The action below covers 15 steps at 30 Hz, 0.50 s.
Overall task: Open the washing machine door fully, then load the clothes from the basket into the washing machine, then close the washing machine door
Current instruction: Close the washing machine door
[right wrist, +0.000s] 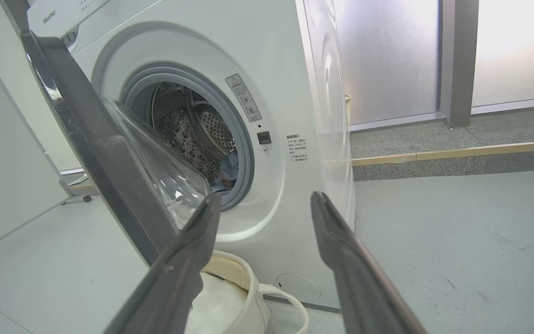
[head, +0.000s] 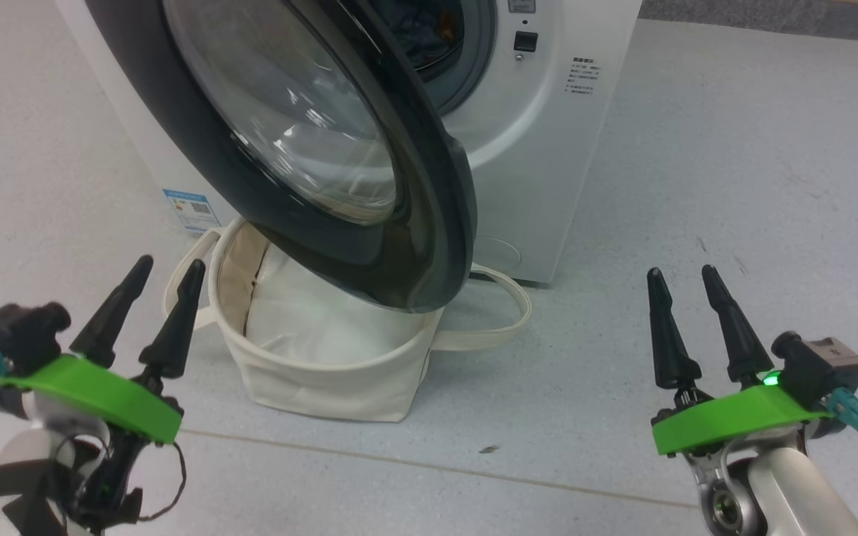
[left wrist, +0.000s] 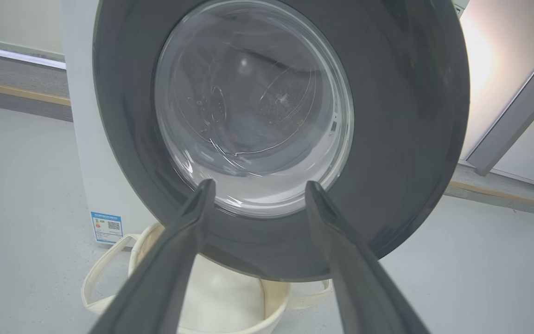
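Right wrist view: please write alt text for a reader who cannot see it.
A white washing machine stands with its black-rimmed door partly open, blue clothes visible in the steel drum. A cream basket sits on the floor below the door; the open right claw frames the foreground.

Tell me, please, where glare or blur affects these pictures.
Head view: reflections streak the washing machine door glass. Left wrist view: the left gripper is blurred, and the wall at the upper right is washed out. Right wrist view: the backlit window panels glare white.

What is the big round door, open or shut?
Open, partway. The washing machine door stands angled out over the basket, and the drum shows behind it.
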Tool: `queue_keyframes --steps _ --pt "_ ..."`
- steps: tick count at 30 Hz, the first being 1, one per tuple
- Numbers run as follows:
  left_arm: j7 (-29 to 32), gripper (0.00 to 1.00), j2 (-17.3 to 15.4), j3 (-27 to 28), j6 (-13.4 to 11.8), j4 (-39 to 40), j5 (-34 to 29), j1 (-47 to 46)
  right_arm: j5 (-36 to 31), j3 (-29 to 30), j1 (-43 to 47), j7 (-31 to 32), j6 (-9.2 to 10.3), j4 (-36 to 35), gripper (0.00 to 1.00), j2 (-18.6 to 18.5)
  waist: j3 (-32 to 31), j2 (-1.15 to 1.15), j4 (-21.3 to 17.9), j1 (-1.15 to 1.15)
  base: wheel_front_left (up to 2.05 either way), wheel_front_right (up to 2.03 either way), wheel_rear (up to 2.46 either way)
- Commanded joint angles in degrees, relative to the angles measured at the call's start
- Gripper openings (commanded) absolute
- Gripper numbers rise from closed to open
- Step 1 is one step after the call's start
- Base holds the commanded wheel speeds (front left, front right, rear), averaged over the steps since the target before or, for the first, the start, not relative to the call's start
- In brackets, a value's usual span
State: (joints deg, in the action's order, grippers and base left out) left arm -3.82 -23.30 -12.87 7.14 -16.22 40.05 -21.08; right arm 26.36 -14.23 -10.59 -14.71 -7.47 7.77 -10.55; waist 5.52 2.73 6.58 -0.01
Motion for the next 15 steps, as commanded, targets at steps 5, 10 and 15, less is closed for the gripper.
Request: queue_keyframes --steps 5,10,15 --pt "-8.0 1.0 -1.9 0.5 0.3 -3.6 -5.0 -1.9 0.6 -1.3 -0.6 -0.3 -0.02 -1.0 1.0 -0.5 0.1 0.0 0.4 0.01 0.0 0.0 0.0" --pt "-10.9 1.0 -0.8 -0.3 -0.1 -7.5 -10.1 -1.5 0.7 -1.7 -0.5 -0.3 -0.02 -0.8 1.0 -0.5 0.3 0.0 0.3 0.01 0.0 0.0 0.0" --pt "-11.1 1.0 0.8 2.1 -0.1 -7.7 -13.6 -1.0 0.6 -1.7 -0.5 -0.3 -0.02 -0.7 1.0 -0.7 0.6 0.0 0.2 0.01 0.0 0.0 0.0"
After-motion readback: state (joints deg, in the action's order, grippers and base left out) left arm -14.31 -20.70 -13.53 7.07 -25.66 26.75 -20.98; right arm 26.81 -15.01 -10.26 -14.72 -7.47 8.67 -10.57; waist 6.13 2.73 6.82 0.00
